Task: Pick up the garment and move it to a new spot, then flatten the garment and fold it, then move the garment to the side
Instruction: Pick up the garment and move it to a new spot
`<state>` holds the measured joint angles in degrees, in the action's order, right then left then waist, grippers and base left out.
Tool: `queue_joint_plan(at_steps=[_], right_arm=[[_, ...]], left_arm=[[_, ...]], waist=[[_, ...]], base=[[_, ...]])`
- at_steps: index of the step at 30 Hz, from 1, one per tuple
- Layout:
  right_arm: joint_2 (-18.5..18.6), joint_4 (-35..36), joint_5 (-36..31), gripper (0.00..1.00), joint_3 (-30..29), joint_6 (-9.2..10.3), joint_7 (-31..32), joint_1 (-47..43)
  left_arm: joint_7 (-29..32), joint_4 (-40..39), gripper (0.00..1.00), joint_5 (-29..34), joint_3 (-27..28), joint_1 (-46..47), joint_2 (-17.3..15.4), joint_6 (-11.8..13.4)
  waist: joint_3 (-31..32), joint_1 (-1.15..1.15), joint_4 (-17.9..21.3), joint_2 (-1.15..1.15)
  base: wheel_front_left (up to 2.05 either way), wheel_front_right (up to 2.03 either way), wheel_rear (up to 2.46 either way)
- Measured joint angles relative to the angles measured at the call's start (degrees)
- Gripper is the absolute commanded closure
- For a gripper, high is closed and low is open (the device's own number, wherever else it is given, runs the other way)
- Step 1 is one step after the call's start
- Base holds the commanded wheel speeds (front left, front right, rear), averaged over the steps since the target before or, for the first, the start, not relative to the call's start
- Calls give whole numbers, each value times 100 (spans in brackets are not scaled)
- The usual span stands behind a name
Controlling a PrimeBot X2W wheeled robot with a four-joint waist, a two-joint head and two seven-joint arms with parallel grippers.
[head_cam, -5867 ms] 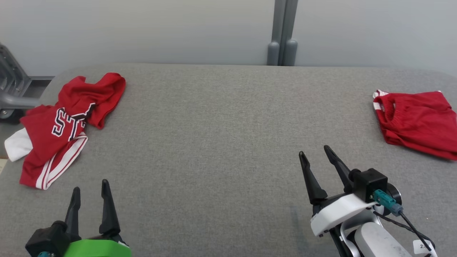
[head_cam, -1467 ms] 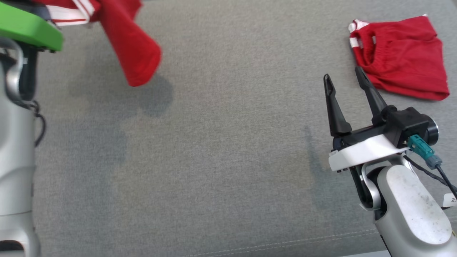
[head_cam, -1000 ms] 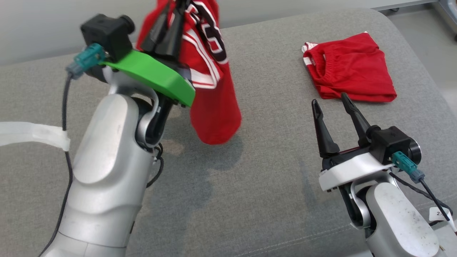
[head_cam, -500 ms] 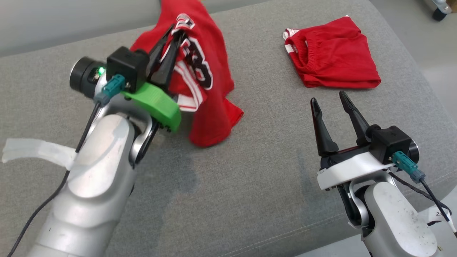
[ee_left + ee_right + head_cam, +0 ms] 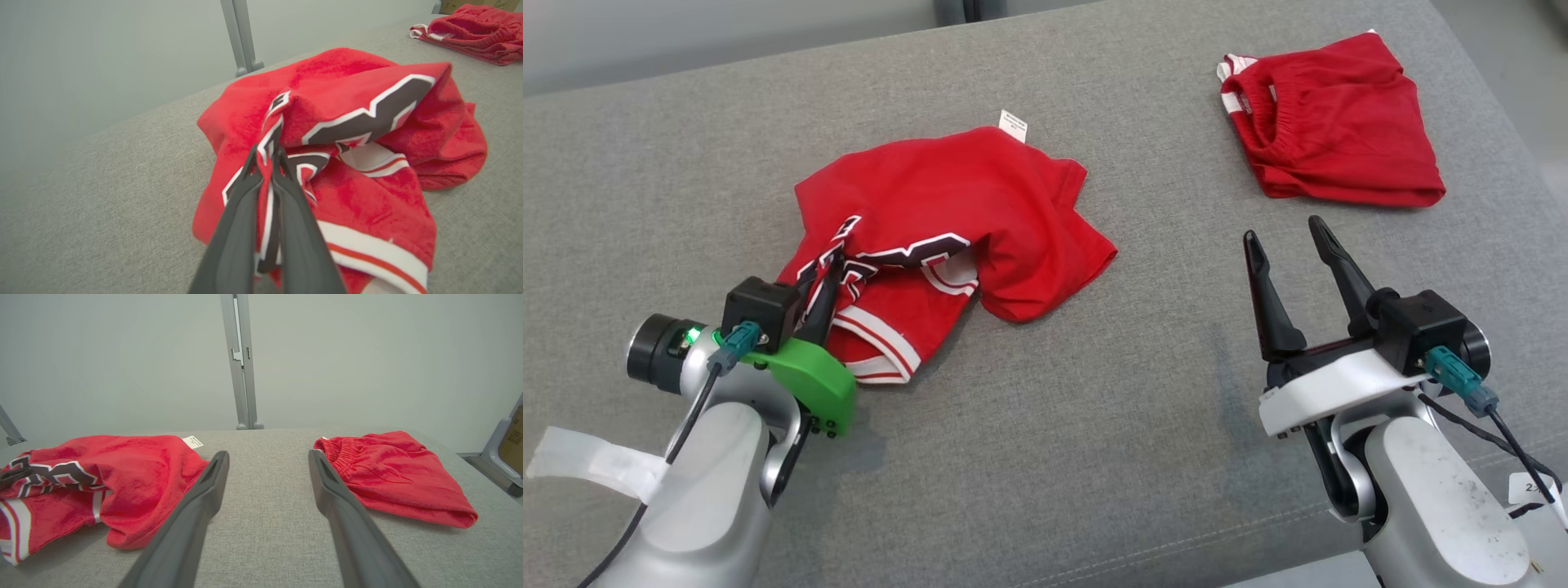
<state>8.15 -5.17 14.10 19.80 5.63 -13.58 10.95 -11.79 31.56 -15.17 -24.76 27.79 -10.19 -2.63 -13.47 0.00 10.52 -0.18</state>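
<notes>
Pinched almost closed on a fold of the red jersey (image 5: 947, 204): left gripper (image 5: 827, 273), low at the near left of the head view, with a green-backed wrist behind it. In the left wrist view, both dark fingers (image 5: 239, 220) pressed together, a strip of black-and-white lettering trapped between them. Gripped at its near-left end only, the rest slumped on the grey padded surface (image 5: 1094, 457), rumpled rather than flat. Long axis slanting from the near left, by the gripper, away toward the far right. At the near-left end, a white-and-red striped hem (image 5: 882, 347). At the far edge, a small white tag (image 5: 1013, 125) pointing away from the robot. Across the middle, bold black letters outlined in white (folded over, so not readable). On the right side, a rounded red lobe sticking out toward the other arm.

Well apart to the right, right gripper (image 5: 1282, 230), spread wide and holding nothing, fingers aimed at the far edge, tips over bare surface. Just beyond those tips, folded red shorts (image 5: 1339, 139) near the far right corner, elastic waistband facing left. Behind the surface, a pale wall and a grey upright post (image 5: 241, 359).
</notes>
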Motion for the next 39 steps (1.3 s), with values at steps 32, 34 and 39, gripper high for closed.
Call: queue_joint_plan(at_steps=[32, 34, 39], right_arm=[[310, -560, -66, 0, 157, -319, 120, 341], [376, -625, -107, 0, 163, -376, 210, 468], [620, -818, -102, 0, 122, -544, 490, 851]], left_arm=[[-246, 76, 0, -208, -82, -1023, 593, 112], [-246, 32, 0, -246, -40, -1050, 624, 112], [-246, -483, 0, -396, 167, -1057, 653, 112]], waist=[[241, 0, -738, 0], [244, 0, -810, 0], [239, 0, -1038, 0]], base=[[0, 0, 0], [0, 0, 0], [0, 0, 0]])
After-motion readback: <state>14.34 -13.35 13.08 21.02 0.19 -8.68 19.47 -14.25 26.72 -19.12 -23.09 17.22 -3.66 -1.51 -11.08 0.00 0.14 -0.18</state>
